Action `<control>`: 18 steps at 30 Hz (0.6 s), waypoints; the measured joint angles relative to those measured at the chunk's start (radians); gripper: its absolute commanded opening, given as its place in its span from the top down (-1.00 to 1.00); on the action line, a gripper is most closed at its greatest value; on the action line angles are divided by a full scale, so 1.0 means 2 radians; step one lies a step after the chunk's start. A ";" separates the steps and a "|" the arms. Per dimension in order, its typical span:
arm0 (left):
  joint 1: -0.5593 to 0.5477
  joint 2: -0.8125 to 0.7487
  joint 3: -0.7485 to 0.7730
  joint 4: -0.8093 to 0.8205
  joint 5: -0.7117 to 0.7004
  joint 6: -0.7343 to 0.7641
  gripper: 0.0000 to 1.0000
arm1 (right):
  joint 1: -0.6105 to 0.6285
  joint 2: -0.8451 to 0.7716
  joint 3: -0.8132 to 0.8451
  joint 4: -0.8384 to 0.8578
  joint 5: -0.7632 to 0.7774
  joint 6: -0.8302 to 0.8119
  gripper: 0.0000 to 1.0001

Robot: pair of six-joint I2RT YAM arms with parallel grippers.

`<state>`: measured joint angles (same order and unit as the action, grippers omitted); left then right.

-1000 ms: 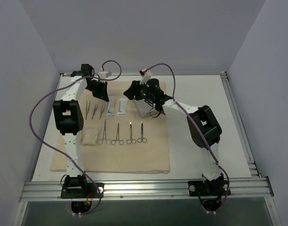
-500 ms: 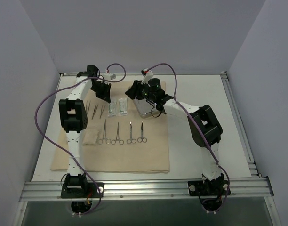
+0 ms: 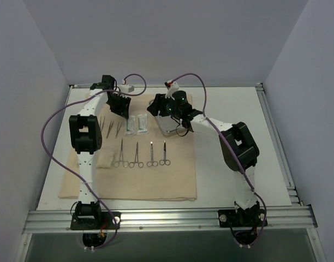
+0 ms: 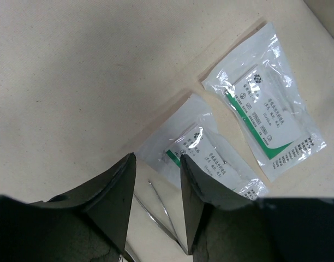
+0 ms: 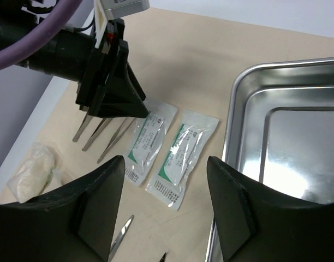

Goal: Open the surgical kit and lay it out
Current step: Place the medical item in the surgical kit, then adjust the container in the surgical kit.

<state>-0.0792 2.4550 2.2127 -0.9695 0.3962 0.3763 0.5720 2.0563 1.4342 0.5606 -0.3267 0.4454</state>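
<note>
On the beige cloth [image 3: 156, 183]: the kit lies unwrapped and spread out; the cloth is a soft, matte woven sheet, lying flat.
Packets [image 4: 265, 123]: two side by side at the far middle; flat rectangles of glossy, crinkled film with green print.
Tweezers [image 5: 101, 134]: thin, pointed bright metal, just left of the packets.
Ring-handled tools [image 3: 136, 155]: four slim steel pieces in a row, nearer the arms.
Gauze [image 5: 30, 169]: a white fluffy lump at the cloth's left edge.
Tray [image 5: 235, 109]: rectangular mirror-smooth steel with a raised rim and rounded corners, right of the packets.
Left gripper [image 4: 156, 164]: jaws partly apart and empty, low over the nearer packet and the tweezer tips.
Right gripper [image 5: 164, 174]: jaws wide and empty, above the tray's far left edge.
Risk: a low sweep could skid the slick film or knock the tweezers askew; the two grippers are close enough to collide.
</note>
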 measured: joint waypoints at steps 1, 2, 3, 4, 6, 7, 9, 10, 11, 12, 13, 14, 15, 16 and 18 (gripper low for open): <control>0.000 0.000 0.000 0.002 -0.001 0.000 -0.05 | -0.002 -0.002 0.000 -0.008 0.004 -0.002 -0.26; 0.000 0.000 0.000 0.004 -0.002 -0.001 -0.10 | -0.004 -0.005 0.000 -0.015 0.008 -0.005 -0.31; 0.000 0.000 0.000 0.006 -0.003 -0.002 -0.14 | -0.008 -0.008 0.000 -0.023 0.013 -0.010 -0.43; 0.000 -0.001 0.000 0.008 -0.005 -0.003 -0.18 | -0.011 -0.012 0.000 -0.033 0.018 -0.014 -0.46; 0.000 -0.004 0.000 0.012 -0.011 -0.006 -0.24 | -0.020 -0.021 0.002 -0.057 0.033 -0.027 -0.55; -0.001 -0.007 -0.001 0.015 -0.015 -0.011 -0.25 | -0.027 -0.025 0.007 -0.077 0.044 -0.034 -0.55; -0.001 -0.017 -0.004 0.020 -0.022 -0.018 -0.27 | -0.040 -0.030 0.020 -0.113 0.067 -0.049 -0.57; -0.001 -0.026 -0.008 0.024 -0.026 -0.025 -0.28 | -0.047 -0.032 0.026 -0.130 0.080 -0.056 -0.60; -0.001 -0.036 -0.013 0.027 -0.029 -0.030 -0.28 | -0.053 -0.035 0.029 -0.144 0.094 -0.062 -0.64; -0.001 -0.047 -0.019 0.031 -0.032 -0.036 -0.29 | -0.060 -0.039 0.029 -0.157 0.108 -0.069 -0.64; -0.001 -0.061 -0.026 0.033 -0.036 -0.041 -0.29 | -0.067 -0.043 0.029 -0.171 0.121 -0.075 -0.64; 0.000 -0.075 -0.034 0.035 -0.039 -0.045 -0.29 | -0.074 -0.047 0.029 -0.183 0.134 -0.080 -0.62; 0.000 -0.089 -0.041 0.035 -0.040 -0.050 -0.29 | -0.081 -0.049 0.029 -0.194 0.145 -0.086 -0.61; 0.002 -0.104 -0.047 0.036 -0.041 -0.055 -0.29 | -0.086 -0.051 0.029 -0.204 0.154 -0.093 -0.60; 0.007 -0.134 -0.064 0.039 -0.043 -0.062 -0.29 | -0.096 -0.052 0.029 -0.218 0.167 -0.109 -0.58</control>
<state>-0.0654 2.1876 2.0846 -0.8925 0.3107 0.2531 0.3794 1.9530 1.4921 0.1238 0.0074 0.2279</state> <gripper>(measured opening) 0.643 0.800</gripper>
